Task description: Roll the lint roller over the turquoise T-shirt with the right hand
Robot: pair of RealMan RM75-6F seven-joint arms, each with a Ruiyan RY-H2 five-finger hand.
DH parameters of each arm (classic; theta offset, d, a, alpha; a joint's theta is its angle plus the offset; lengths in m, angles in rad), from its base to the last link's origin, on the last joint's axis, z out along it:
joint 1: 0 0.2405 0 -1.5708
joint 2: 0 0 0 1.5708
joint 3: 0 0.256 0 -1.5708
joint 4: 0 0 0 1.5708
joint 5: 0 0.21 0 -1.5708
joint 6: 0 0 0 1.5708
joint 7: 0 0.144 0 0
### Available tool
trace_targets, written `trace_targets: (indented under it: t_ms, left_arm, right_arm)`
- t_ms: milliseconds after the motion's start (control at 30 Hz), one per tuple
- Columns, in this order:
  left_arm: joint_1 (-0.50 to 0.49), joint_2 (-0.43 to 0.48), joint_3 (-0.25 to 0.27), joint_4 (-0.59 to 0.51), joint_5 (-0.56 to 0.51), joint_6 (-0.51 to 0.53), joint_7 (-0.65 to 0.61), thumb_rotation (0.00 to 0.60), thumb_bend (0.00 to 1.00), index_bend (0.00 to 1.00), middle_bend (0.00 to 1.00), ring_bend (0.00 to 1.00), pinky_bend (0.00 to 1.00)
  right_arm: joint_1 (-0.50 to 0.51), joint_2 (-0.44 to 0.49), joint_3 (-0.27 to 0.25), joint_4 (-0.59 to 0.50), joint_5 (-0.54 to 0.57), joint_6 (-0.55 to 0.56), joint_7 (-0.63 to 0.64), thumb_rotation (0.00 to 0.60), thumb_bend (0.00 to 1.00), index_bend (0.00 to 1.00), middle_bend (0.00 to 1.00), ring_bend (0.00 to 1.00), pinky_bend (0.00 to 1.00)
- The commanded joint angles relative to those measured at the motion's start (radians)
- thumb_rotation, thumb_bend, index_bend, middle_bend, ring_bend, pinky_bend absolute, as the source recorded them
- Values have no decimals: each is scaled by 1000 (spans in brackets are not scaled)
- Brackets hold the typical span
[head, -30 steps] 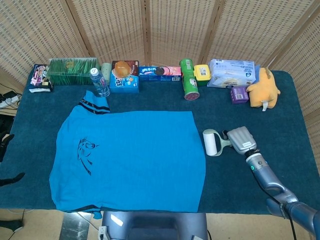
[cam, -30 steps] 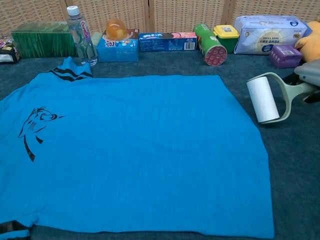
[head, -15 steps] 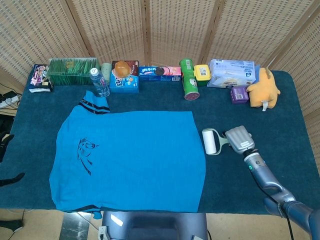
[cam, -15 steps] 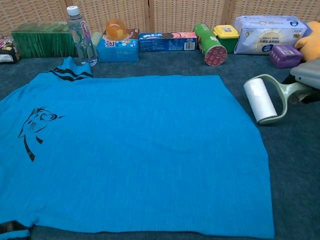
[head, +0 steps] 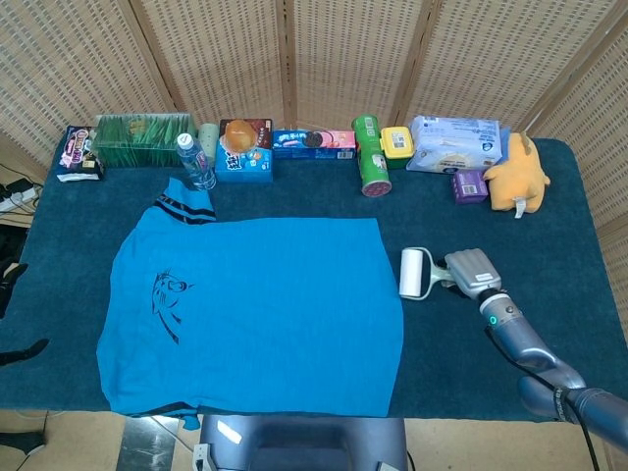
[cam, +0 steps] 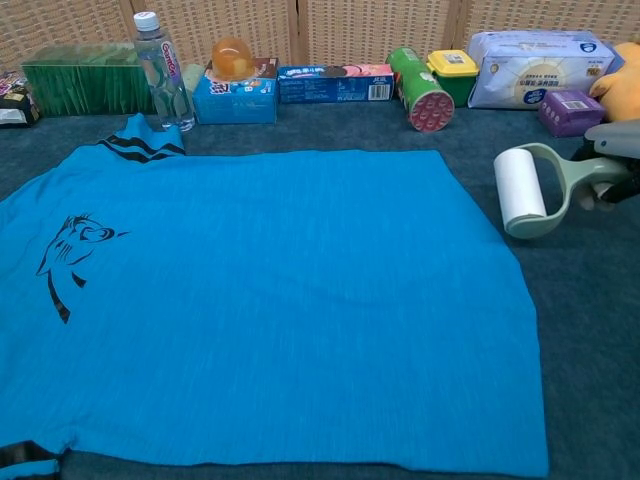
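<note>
The turquoise T-shirt (head: pixel 260 309) lies flat on the dark blue table, with a black print (head: pixel 169 299) near its left side; the chest view shows the T-shirt (cam: pixel 270 300) filling most of the frame. My right hand (head: pixel 474 274) grips the pale green handle of the lint roller (head: pixel 413 274). Its white roll sits just off the shirt's right edge, over the bare cloth. In the chest view the lint roller (cam: pixel 520 188) shows at the right edge, with only part of the right hand (cam: pixel 615 160) behind it. My left hand's fingers show at the left edge of the head view.
Along the table's back edge stand a green box (head: pixel 142 138), a water bottle (head: pixel 196 162), snack boxes (head: pixel 243 149), a green can (head: pixel 371 157), a tissue pack (head: pixel 454 144) and a yellow plush toy (head: pixel 519 175). A wicker screen stands behind the table.
My right hand has lifted and turned the lint roller slightly, shifting it a little toward the back of the table beside the shirt's right edge. The shirt has not moved.
</note>
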Motion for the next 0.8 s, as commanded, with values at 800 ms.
trace_targets:
  t_ms: [800]
  left_arm:
    - [4,9,6,4,20,4,-22,600,115,0,0,0,80]
  right_arm:
    - [300,152,-10,-277,425,-230,-278,600,1000,676,701,989,1000]
